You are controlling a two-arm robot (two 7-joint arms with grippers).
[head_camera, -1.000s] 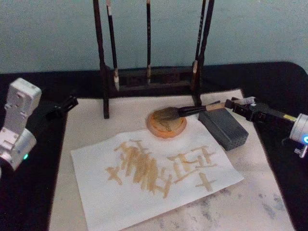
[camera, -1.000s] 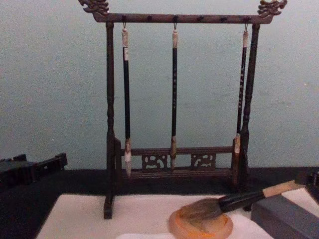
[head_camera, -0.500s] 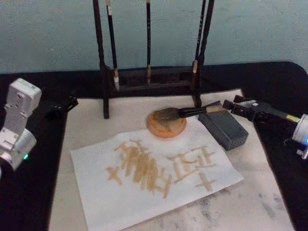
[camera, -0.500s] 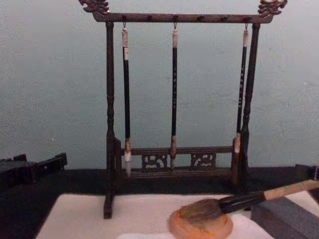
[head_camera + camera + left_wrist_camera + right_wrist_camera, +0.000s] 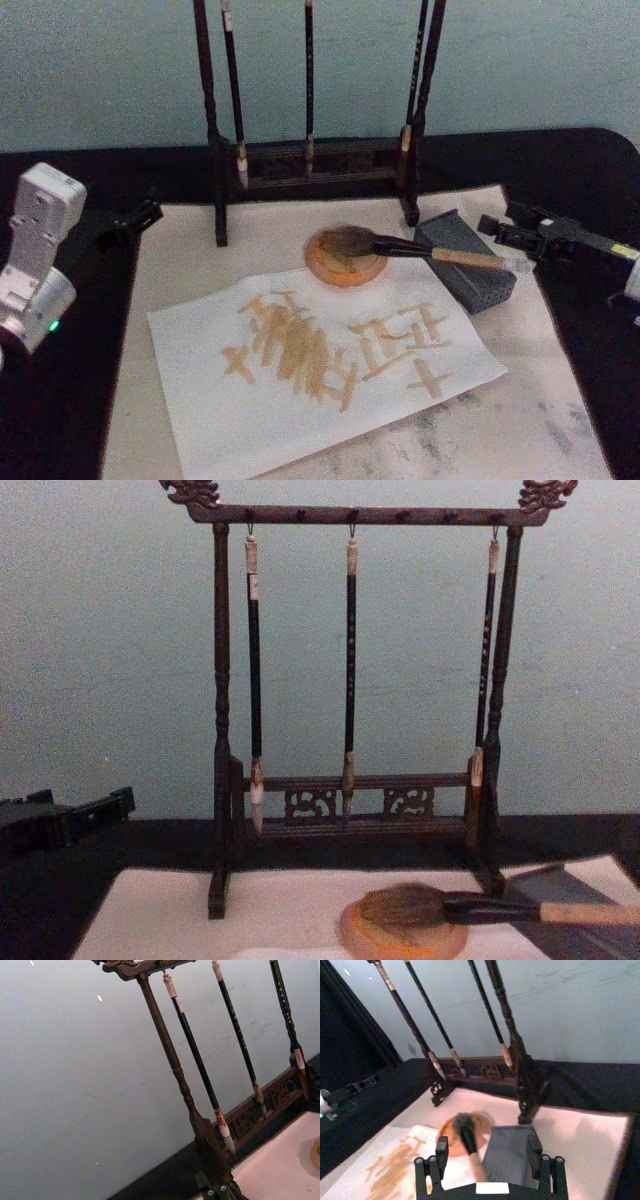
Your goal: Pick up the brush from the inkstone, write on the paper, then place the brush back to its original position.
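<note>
Brush [image 5: 420, 250] swung (handle over grey block [image 5: 465, 258]).

a plain pale blue-grey wall [image 5: 110, 660] stands behind the black-clothed table [image 5: 560, 160].

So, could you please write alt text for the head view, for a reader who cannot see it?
The brush lies with its hair head in the inkstone and its handle across a grey block, with the open right gripper just beyond the handle's end. In front lies the paper, covered in tan strokes. The left gripper sits at the table's left, and a brush rack stands behind.
</note>
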